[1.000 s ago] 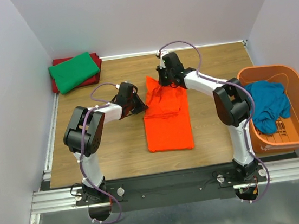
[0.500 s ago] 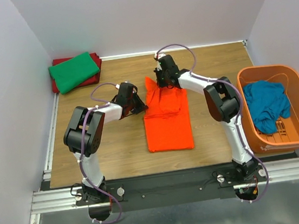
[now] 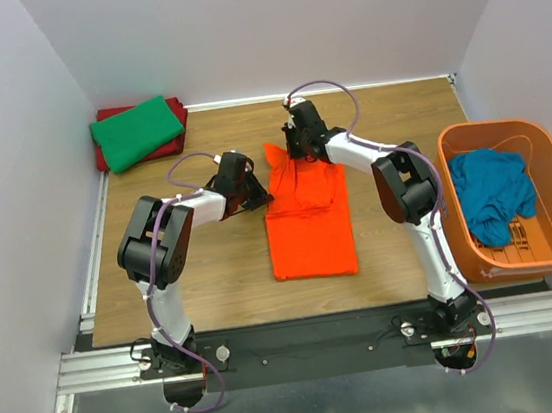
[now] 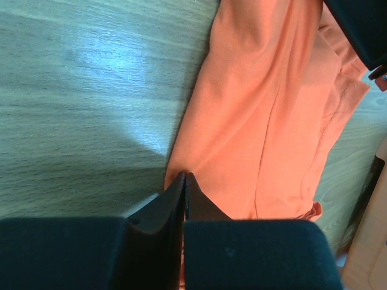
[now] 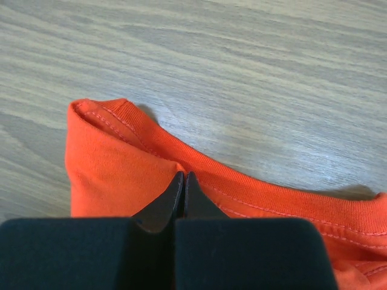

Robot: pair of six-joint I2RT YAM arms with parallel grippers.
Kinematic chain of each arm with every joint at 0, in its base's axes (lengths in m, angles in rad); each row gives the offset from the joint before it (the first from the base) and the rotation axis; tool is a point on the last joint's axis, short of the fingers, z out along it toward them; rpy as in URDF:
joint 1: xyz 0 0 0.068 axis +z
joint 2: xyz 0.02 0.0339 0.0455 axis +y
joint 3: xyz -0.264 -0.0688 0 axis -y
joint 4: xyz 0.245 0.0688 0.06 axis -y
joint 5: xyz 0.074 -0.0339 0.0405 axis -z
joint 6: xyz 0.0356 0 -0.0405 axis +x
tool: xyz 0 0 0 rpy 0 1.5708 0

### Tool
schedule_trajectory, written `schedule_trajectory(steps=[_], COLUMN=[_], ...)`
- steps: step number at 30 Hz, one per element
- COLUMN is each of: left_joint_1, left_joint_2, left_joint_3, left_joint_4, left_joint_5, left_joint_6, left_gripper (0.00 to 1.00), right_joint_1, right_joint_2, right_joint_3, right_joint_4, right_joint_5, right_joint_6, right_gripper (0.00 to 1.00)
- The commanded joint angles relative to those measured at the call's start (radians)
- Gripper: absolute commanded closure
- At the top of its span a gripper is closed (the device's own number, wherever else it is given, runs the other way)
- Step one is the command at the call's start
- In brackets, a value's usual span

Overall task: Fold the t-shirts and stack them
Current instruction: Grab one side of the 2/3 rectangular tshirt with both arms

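A bright orange t-shirt [image 3: 309,228] lies partly folded as a long strip in the middle of the wooden table. My left gripper [image 3: 263,200] is shut with its tips on the shirt's left edge [image 4: 260,109]; in the left wrist view the left gripper [image 4: 184,175] has its jaws pressed together where cloth meets wood. My right gripper [image 3: 295,154] is shut on the shirt's far end; the right gripper [image 5: 183,175] pinches a pucker of orange cloth [image 5: 115,163] just below the stitched hem. A green t-shirt [image 3: 136,131] lies folded on a dark red one [image 3: 179,107] at the back left.
An orange plastic basket [image 3: 496,125] stands off the table's right edge with a crumpled teal blue t-shirt [image 3: 491,190] inside. Grey walls close the table [image 3: 214,275] in at the left, back and right. The right arm's dark body shows in the left wrist view's corner [image 4: 363,24].
My right gripper has shifted a little left and down, pulling the shirt's far corner with it. The left arm has not moved.
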Motion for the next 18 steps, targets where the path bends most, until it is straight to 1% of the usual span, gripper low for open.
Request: schedule_trajectory(steps=[1, 4, 5, 6, 8, 9, 11, 12, 14, 18], left_joint_1=[0.006, 0.008, 0.009, 0.009, 0.011, 0.011, 0.012, 0.014, 0.017, 0.024], left_joint_2=[-0.014, -0.042, -0.049, -0.054, -0.066, -0.069, -0.076, -0.074, -0.06, -0.008], left_joint_3=[0.0, 0.027, 0.035, 0.047, 0.093, 0.11, 0.162, 0.181, 0.231, 0.314], left_joint_4=[-0.016, -0.016, -0.016, -0.016, -0.034, -0.037, -0.062, -0.071, -0.097, -0.137], left_joint_5=[0.004, 0.007, 0.009, 0.013, 0.016, 0.02, 0.01, 0.007, -0.006, -0.031], left_joint_6=[0.034, 0.045, 0.057, 0.065, 0.086, 0.094, 0.106, 0.117, 0.123, 0.137], left_gripper=[0.91, 0.91, 0.91, 0.9, 0.89, 0.89, 0.89, 0.89, 0.89, 0.89], right_joint_1=[-0.003, -0.003, -0.003, -0.003, -0.003, -0.003, -0.003, -0.003, -0.003, -0.002], right_joint_2=[-0.048, -0.097, -0.107, -0.113, -0.131, -0.137, -0.159, -0.166, -0.18, -0.232], right_joint_3=[-0.009, -0.061, -0.066, -0.074, -0.078, -0.081, -0.086, -0.088, -0.089, -0.118], right_joint_4=[0.044, 0.07, 0.072, 0.073, 0.073, 0.075, 0.077, 0.077, 0.078, 0.077], right_joint_5=[0.048, 0.036, 0.03, 0.027, 0.019, 0.016, 0.007, 0.005, 0.016, 0.041], right_joint_6=[0.022, 0.021, 0.019, 0.019, 0.027, 0.032, 0.036, 0.042, 0.05, 0.076], right_gripper=[0.96, 0.89, 0.86, 0.81, 0.77, 0.7, 0.66, 0.6, 0.57, 0.57])
